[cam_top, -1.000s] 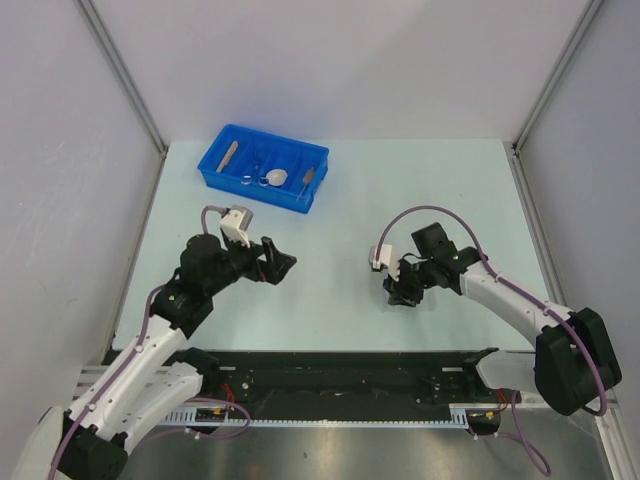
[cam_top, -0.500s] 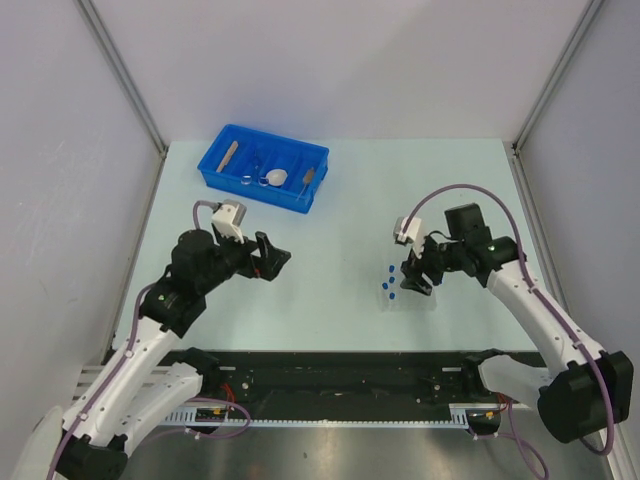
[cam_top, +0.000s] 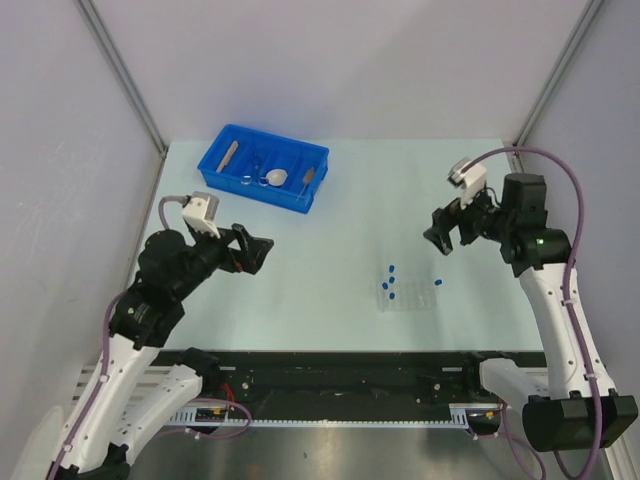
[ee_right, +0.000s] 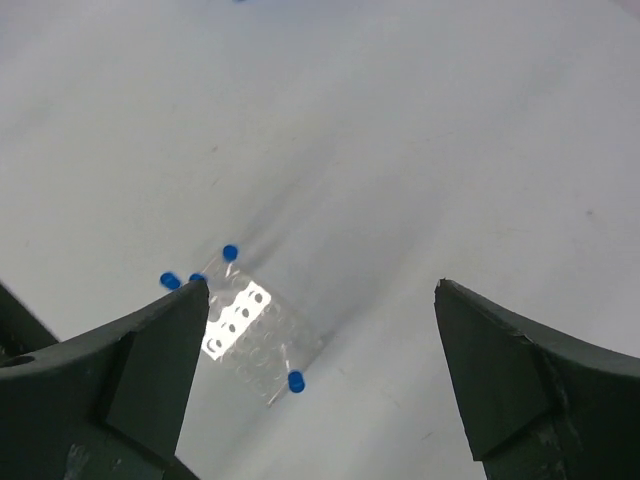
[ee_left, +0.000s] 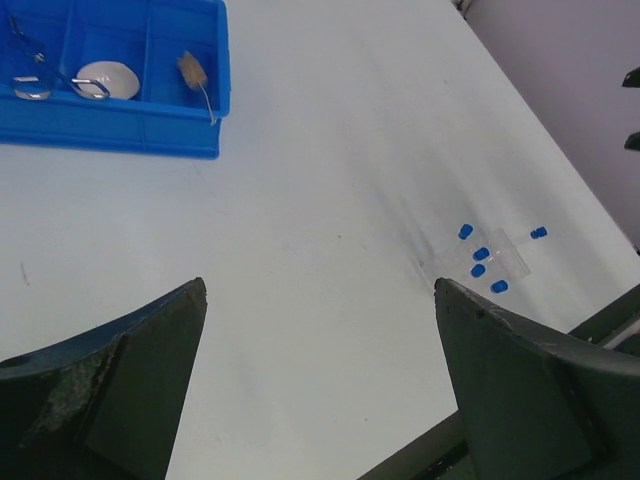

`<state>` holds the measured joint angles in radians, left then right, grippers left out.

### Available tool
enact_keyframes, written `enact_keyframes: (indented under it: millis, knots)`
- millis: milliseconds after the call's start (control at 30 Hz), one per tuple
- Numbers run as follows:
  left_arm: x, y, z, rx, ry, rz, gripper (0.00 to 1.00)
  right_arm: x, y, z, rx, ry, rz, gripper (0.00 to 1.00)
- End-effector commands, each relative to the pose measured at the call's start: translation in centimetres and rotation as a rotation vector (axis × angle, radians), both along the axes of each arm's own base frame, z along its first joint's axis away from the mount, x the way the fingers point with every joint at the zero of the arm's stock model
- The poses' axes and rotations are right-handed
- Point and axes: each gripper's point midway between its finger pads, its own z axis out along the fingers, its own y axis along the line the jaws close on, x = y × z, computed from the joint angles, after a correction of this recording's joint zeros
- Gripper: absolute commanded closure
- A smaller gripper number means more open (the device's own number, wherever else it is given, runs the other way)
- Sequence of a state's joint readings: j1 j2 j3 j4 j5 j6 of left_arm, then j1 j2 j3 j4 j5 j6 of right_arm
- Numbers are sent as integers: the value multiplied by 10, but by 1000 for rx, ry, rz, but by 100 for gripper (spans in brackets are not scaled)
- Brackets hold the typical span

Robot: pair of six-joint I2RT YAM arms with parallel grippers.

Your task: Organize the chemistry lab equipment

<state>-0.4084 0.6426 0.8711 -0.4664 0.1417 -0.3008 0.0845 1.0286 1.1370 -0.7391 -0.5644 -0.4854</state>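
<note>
Left claw (cam_top: 255, 250) and right claw (cam_top: 440, 232) both gape wide above the tabletop (cam_top: 340, 220), gripping nothing.
The clear tube rack (cam_top: 408, 297) lies flat on the tabletop between the two arms, nearer the right one, with small blue-capped tubes (cam_top: 392, 270) clustered at its left end (one more lies just off its right end). At the far left, the blue bin (cam_top: 222, 172) holds the wooden stick (cam_top: 230, 153), the metal tongs (cam_top: 252, 165), the white dish (cam_top: 278, 178) and, in its rightmost compartment, the brown-handled tool (cam_top: 308, 178).
</note>
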Motion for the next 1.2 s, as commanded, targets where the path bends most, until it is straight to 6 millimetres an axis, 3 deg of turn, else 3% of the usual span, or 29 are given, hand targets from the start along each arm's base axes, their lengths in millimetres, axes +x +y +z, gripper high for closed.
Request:
enact_keyframes:
  millis: [0, 133, 400, 1167]
  knots:
    - [-9, 22, 37, 21, -89, 71, 0, 29, -25, 62, 175, -94, -262, 1]
    - [-18, 35, 55, 30, -132, 114, 0, 41, -49, 92, 297, -130, -407, 0]
    - [-38, 65, 66, 44, -189, 220, 0, 52, -85, 113, 371, -175, -666, 0]
    - [-63, 95, 62, 39, -223, 323, 0, 37, -90, 126, 331, -231, -659, 0]
